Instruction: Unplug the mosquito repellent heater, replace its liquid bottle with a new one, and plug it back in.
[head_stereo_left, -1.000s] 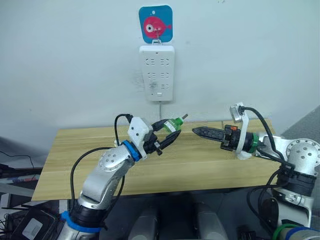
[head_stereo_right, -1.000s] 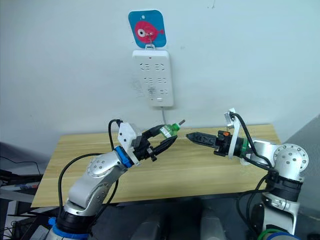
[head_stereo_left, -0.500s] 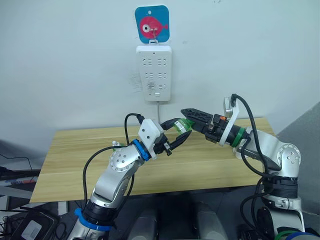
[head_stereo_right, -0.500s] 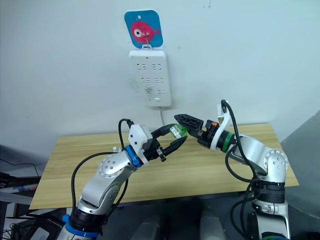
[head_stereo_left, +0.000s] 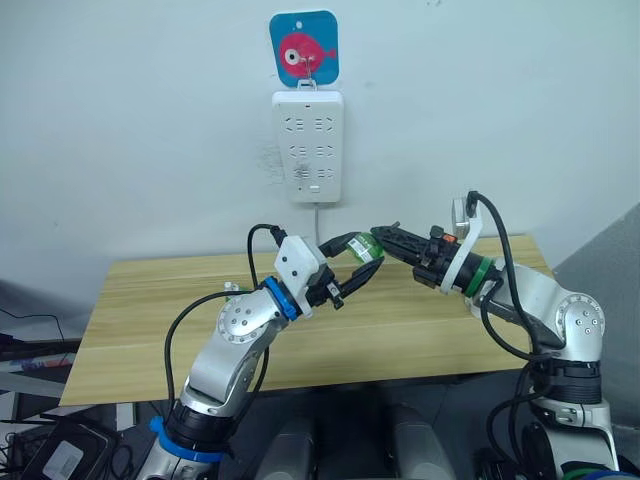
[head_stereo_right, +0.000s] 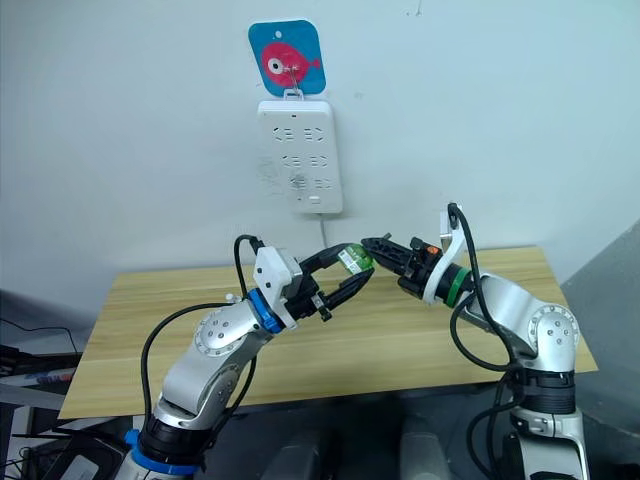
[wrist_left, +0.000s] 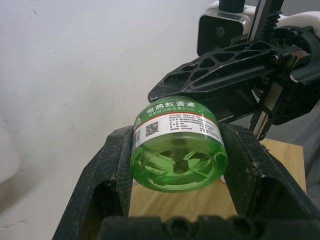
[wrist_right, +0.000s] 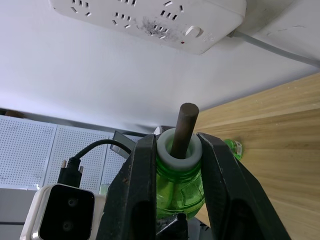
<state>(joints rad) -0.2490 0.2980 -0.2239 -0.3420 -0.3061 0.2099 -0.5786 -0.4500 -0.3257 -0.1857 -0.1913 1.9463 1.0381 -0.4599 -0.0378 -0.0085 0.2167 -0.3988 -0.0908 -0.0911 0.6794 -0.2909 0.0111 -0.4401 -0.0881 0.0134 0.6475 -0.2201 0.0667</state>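
Green liquid bottle (wrist_left: 176, 145): held in mid-air above the wooden table (head_stereo_left: 150, 300), below the wall power strip (head_stereo_left: 308, 145).
Left gripper (head_stereo_left: 352, 268): clamped on the bottle's body.
Right gripper (head_stereo_left: 385, 238): pinching its white neck, wick (wrist_right: 182, 127) protruding.
Handover advice: release left only once right holds firmly.
Change: right gripper has closed in from apart, reaching the bottle.

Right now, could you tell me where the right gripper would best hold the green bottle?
By the white neck, coming from the wick end. The left gripper clamps the wide body of the green bottle, so only the narrow collar below the brown wick is free. The right gripper already straddles it there.
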